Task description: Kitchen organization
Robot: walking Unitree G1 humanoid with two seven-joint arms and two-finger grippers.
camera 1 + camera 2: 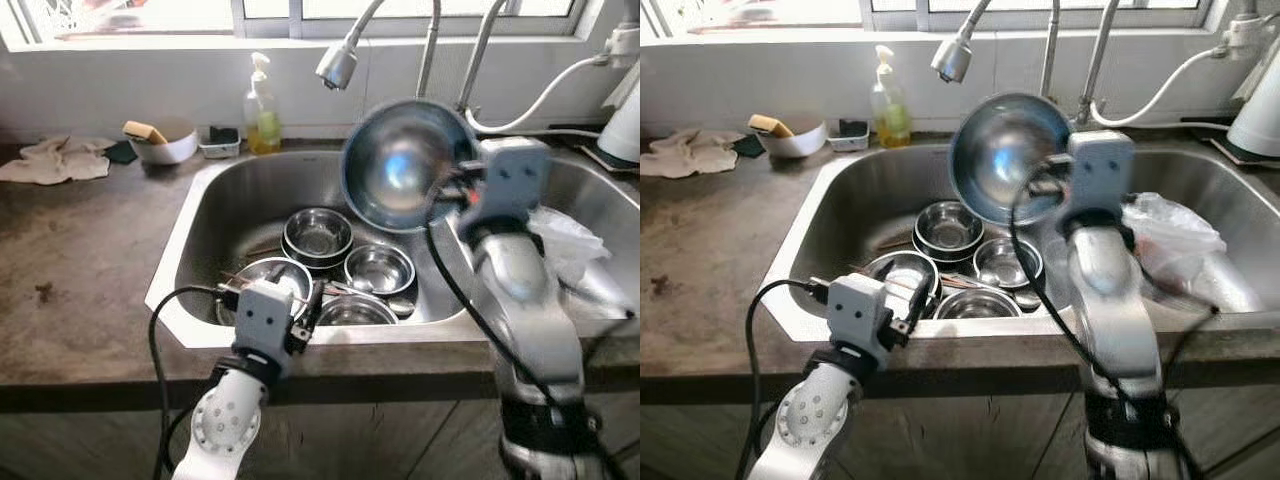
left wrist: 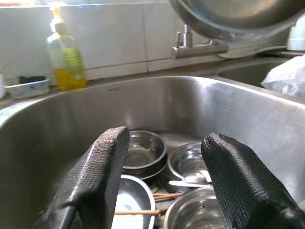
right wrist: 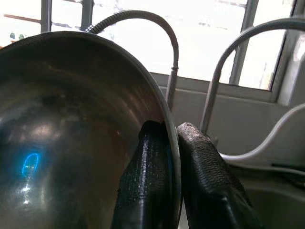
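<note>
The large steel bowl (image 1: 405, 165) is held up above the middle of the sink (image 1: 205, 215), tipped on edge with its hollow facing the robot, probably so it drains and clears the dishes below. The right gripper (image 3: 172, 157) pinches its rim, one finger inside and one outside, which is why the bowl hangs sideways rather than flat. It sits just under the spray head (image 1: 338, 65) of the tap.

The left gripper (image 2: 164, 164) rests at the near edge of the sink, fingers spread apart and holding nothing, apparently waiting its turn over the dishes.

In the sink basin lie several smaller steel bowls (image 1: 317, 235), bunched at the near side, with a few thin sticks (image 2: 157, 196) across them. A second basin to the right holds one crumpled plastic bag (image 1: 565, 240).

On the far ledge stand one soap bottle (image 1: 261, 112), one small tray (image 1: 220, 142) and one white bowl (image 1: 165, 145) with a sponge (image 1: 144, 131). One rag (image 1: 58, 160) lies on the counter (image 1: 80, 270) at far left.
</note>
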